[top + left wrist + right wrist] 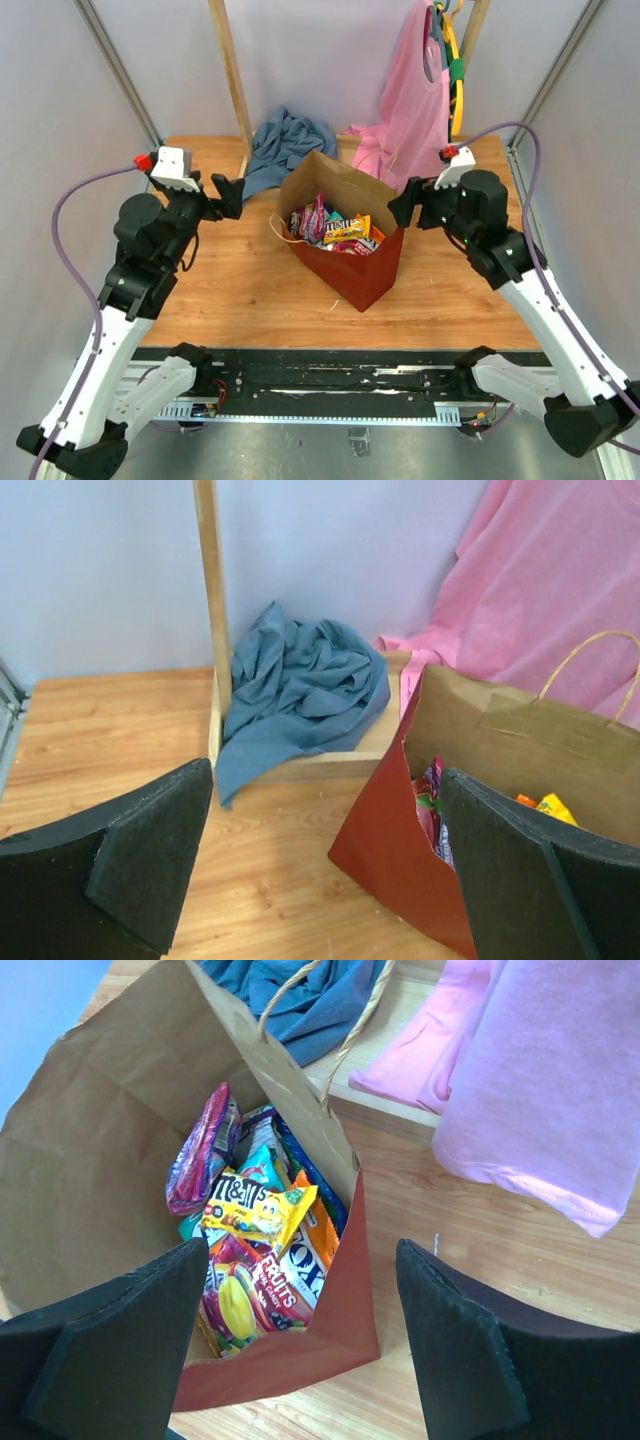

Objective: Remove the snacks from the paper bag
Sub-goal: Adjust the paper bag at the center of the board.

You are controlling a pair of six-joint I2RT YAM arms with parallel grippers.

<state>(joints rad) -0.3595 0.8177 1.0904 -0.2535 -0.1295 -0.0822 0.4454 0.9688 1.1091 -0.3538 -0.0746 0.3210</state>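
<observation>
The paper bag [365,268], red outside and brown inside, stands open mid-table. The snacks [335,228] fill its bottom. In the right wrist view I see a yellow M&M's packet [255,1210], a purple packet [200,1150] and a red fruit-candy packet [250,1295] inside the bag [100,1140]. My right gripper [300,1260] hangs open over the bag's right corner, one finger [130,1350] above the snacks and the other outside the wall. My left gripper [325,810] is open beside the bag's left wall [390,850], holding nothing.
A blue-grey cloth [285,140] lies bunched behind the bag against a wooden post [232,80]. A pink garment [415,100] hangs at the back right, its hem on the table. Twine handles [350,1030] stick up from the bag's rim.
</observation>
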